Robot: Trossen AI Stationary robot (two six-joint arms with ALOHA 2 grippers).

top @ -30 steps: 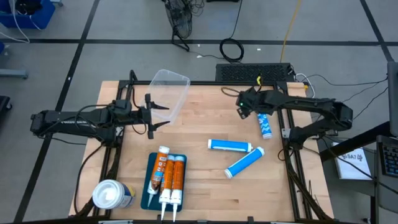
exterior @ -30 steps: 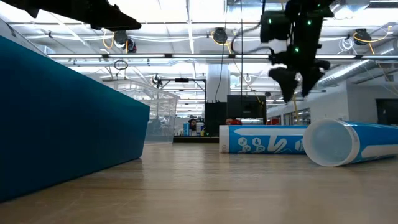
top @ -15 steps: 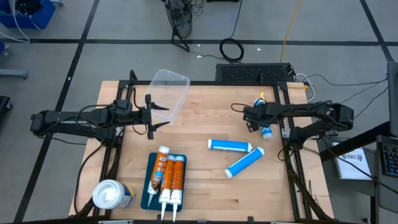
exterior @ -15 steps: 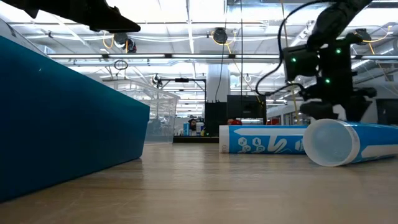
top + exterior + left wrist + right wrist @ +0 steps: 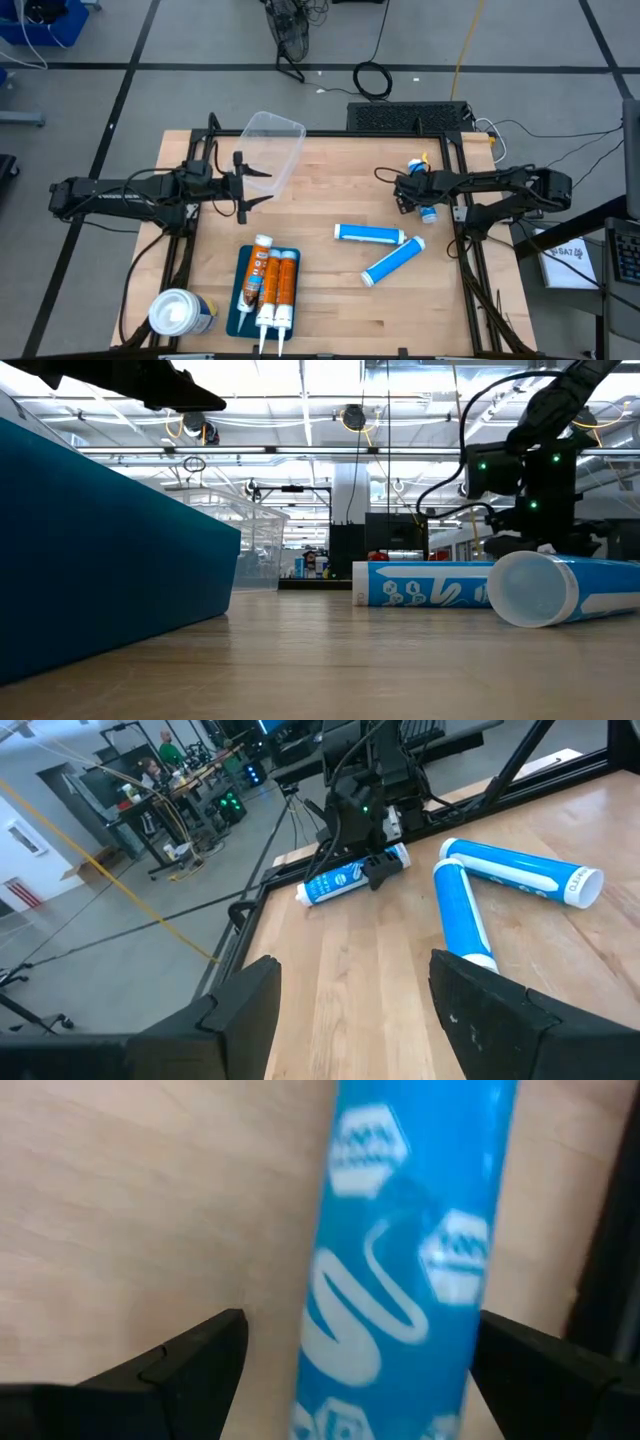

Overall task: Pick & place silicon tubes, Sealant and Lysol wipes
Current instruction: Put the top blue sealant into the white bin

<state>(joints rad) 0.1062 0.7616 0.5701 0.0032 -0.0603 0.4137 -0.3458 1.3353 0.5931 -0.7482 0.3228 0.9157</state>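
Progress: early by my read; nothing looks placed yet. The bin (image 5: 272, 150) at the table's far edge looks empty.
Done: tray (image 5: 243, 297) near the front edge carries three sealant tubes (image 5: 272, 290); whether that counts as placed, can't tell.
Left: three blue tubes and the wipes not yet moved.
Right gripper (image 5: 413, 192): low over the far blue tube (image 5: 400, 1270) at the right edge, fingers apart, straddling it, not closed.
Left gripper (image 5: 243, 186): waits beside the bin, fingers apart, holding nothing.
Blue tubes: two more (image 5: 371, 234) (image 5: 393, 261) lie mid-table, ends nearly touching, in a V.
Tube look: bright blue, white wave print, white cap.
Wipes (image 5: 178, 312): front left corner, white lid, untouched.
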